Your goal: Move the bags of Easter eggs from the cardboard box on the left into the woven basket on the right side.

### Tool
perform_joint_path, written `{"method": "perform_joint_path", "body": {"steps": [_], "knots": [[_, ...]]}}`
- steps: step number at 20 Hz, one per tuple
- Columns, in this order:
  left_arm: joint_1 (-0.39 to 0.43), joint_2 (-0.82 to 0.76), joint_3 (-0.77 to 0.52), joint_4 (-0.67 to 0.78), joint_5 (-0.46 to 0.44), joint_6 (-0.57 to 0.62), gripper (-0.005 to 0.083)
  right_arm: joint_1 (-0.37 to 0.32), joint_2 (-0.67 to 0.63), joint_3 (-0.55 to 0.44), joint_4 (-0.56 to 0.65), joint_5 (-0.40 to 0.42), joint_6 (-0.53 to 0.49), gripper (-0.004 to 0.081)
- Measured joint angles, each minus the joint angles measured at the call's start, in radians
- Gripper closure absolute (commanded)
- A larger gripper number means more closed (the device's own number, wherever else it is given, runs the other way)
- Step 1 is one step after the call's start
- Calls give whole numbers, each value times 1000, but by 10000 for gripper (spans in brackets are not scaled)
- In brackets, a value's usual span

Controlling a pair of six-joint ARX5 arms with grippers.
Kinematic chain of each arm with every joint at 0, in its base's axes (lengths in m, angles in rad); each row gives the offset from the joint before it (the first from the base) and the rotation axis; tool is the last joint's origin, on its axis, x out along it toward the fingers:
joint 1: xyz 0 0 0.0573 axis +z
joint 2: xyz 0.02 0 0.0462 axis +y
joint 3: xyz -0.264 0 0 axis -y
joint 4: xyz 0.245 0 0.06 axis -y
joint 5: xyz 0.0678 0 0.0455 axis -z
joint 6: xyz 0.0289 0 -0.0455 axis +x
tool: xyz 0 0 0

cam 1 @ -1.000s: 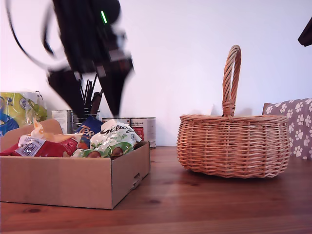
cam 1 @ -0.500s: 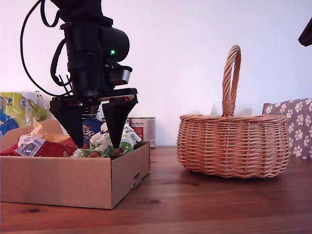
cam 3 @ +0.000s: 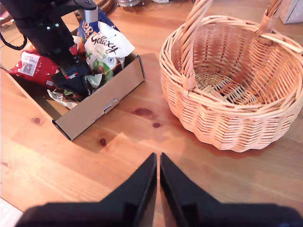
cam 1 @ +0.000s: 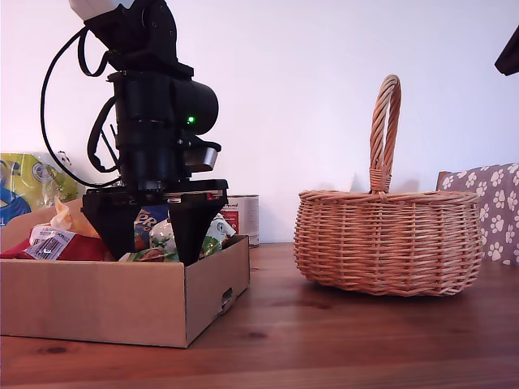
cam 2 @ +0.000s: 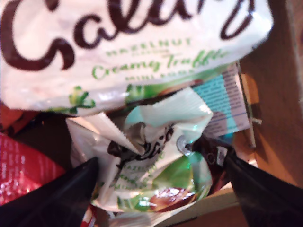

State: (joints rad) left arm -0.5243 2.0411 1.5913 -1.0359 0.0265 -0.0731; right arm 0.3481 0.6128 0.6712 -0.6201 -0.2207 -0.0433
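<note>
First wrist view: my first hand point(cam 2: 161, 189) spread wide, black fingers point(cam 2: 61, 198) on either side of a crumpled egg bag point(cam 2: 156, 161), not yet pinching it; bag scrunched, lettering mostly unreadable, one brown egg visible through the green part. Above it, a second, larger bag point(cam 2: 118, 52), script cut off by the frame edge. Red wrapper point(cam 2: 23, 175) partly out of frame.

Exterior view: same hand point(cam 1: 154, 243) lowered into the cardboard box point(cam 1: 105, 300) at the exterior view's left, fingertips hidden behind the box wall; bags mostly masked by the arm. Woven basket point(cam 1: 389, 239) at the exterior view's right, well apart from the box, inside not visible from here. Tins point(cam 1: 239, 215) behind, half hidden.

Second wrist view: my second hand point(cam 3: 157, 165) clenched, empty, above the bare desk point(cam 3: 71, 156); basket point(cam 3: 232, 80) interior bare as far as visible.
</note>
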Motion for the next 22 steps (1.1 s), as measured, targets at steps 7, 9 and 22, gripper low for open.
{"method": "perform_joint_path", "body": {"steps": [7,9,22], "knots": [[10,29,23,-8,35,14,223,0,0,0,0,0,0,772],[10,30,23,-8,36,31,450,0,0,0,0,0,0,772],[7,19,9,-6,51,84,610,0,0,0,0,0,0,772]]}}
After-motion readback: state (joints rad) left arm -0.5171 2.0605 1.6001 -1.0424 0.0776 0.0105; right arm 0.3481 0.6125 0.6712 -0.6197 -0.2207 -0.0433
